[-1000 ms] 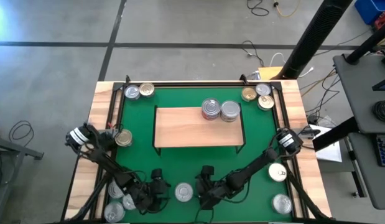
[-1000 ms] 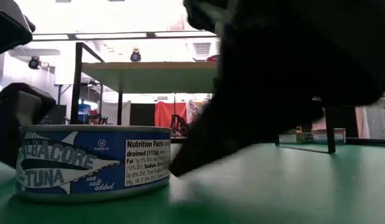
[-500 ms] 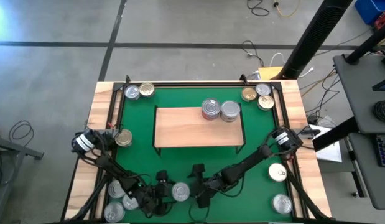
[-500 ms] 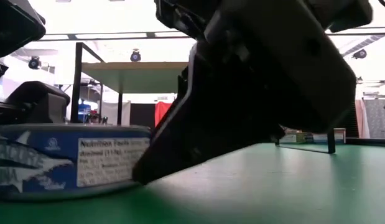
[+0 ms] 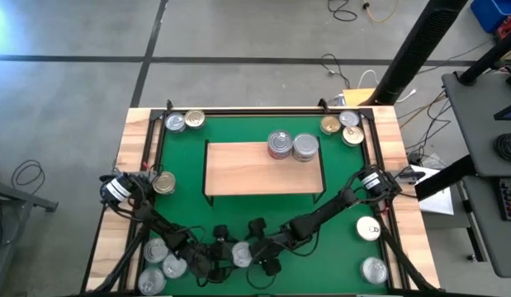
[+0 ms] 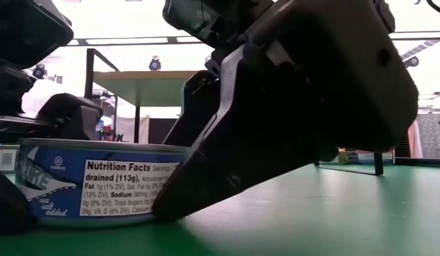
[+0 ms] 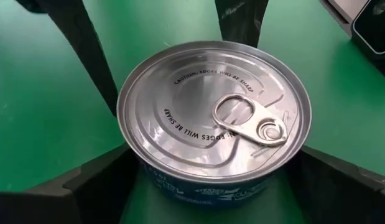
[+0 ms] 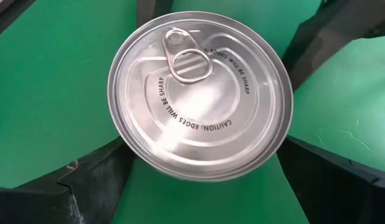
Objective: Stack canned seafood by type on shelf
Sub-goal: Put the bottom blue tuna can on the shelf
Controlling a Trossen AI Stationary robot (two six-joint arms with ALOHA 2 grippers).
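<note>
A silver-lidded tuna tin (image 5: 240,253) with a blue label (image 6: 99,185) stands upright on the green mat near the table's near edge. My left gripper (image 5: 222,253) reaches it from the table's left and my right gripper (image 5: 257,249) from the right. Both are open, slant downward, and have a finger on either side of the tin (image 7: 211,118) (image 8: 198,93). The light-wood shelf (image 5: 238,177) stands mid-mat with two tins (image 5: 280,144) (image 5: 305,147) on its far right part. My left gripper has its fingers (image 7: 92,186) beside the tin's wall (image 7: 180,193), one on each side; I cannot tell whether either touches it. My right gripper's fingers (image 8: 92,180) flank the tin the same way from the opposite side. One fingertip (image 6: 166,206) shows against the label; whether it touches, I cannot tell.
Loose tins lie around the mat: two at the far left (image 5: 174,122), three at the far right (image 5: 349,120), one at the left (image 5: 163,183), three at the near left (image 5: 154,250), two at the right (image 5: 368,228). A black frame (image 5: 156,140) edges the mat.
My left gripper has moved toward the table's right and my right gripper toward the table's left, both closing in on the tuna tin. The right gripper has also rolled. The tin has turned about on the spot, its nutrition label now farther round to the left.
</note>
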